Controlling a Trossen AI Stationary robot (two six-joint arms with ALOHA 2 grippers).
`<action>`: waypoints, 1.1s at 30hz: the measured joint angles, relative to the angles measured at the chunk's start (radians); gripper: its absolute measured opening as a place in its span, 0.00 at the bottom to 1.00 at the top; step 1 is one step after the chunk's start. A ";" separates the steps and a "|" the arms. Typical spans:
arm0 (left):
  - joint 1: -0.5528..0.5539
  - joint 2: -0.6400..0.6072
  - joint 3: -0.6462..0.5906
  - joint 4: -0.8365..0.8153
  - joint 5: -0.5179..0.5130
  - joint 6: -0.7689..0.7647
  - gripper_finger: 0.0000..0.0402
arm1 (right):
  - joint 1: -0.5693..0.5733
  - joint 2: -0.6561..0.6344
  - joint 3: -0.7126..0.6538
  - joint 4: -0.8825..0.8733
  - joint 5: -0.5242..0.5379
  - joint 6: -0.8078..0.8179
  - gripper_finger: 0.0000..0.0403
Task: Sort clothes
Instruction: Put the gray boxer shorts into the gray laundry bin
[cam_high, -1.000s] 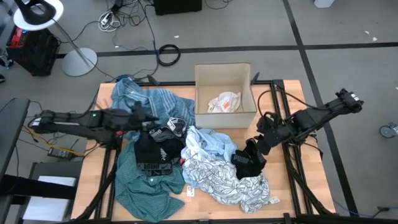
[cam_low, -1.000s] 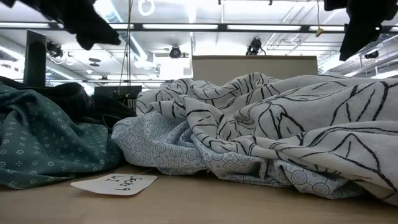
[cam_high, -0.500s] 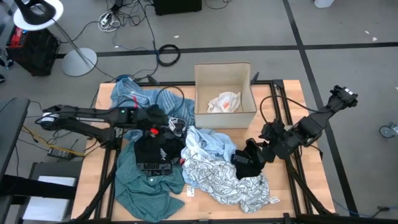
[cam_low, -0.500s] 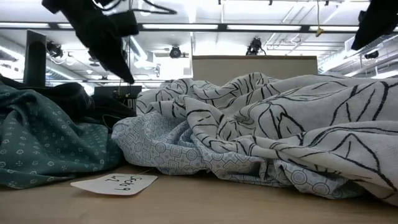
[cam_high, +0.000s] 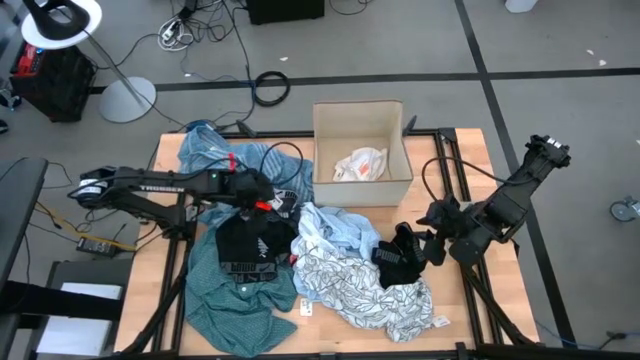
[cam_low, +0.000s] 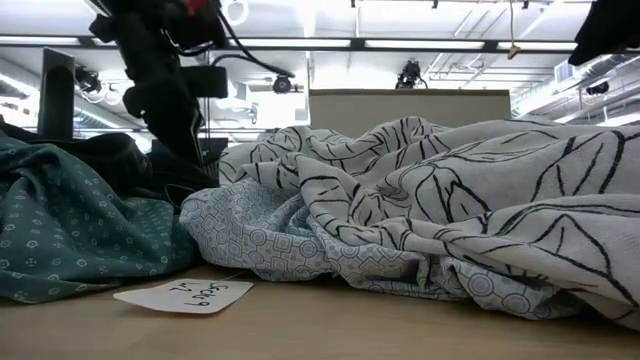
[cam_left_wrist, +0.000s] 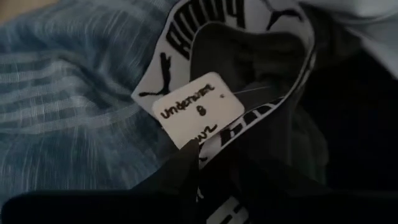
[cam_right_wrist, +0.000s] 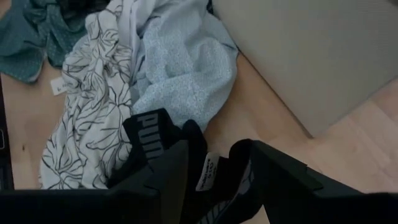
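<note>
Clothes-strewn wooden table (cam_high: 168, 262), grey floor (cam_high: 560, 40)

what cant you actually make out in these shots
- Left gripper: open or shut unclear; its fingers are dark blurs at the left wrist view's bottom edge.
- Paper tag: high view, handwriting too small to read.
- Cardboard box: low view, lower part hidden behind the white-grey patterned cloth.

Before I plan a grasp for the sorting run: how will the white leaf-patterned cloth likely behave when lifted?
The white leaf-patterned cloth lies in soft crumpled folds, so it will probably sag and drape rather than hold shape. It overlaps the pale blue shirt, so lifting may drag that along. It looks thin, likely light.
</note>
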 joint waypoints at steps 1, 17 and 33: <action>0.002 0.002 0.000 0.000 0.000 0.000 0.26 | 0.000 0.000 0.000 0.000 0.001 0.000 0.44; 0.003 -0.015 0.082 -0.142 0.031 -0.029 0.01 | 0.000 0.001 0.000 0.001 0.063 0.017 0.44; 0.002 -0.019 0.668 -0.534 -0.098 -0.004 0.00 | 0.000 0.126 0.000 0.002 0.102 0.035 0.44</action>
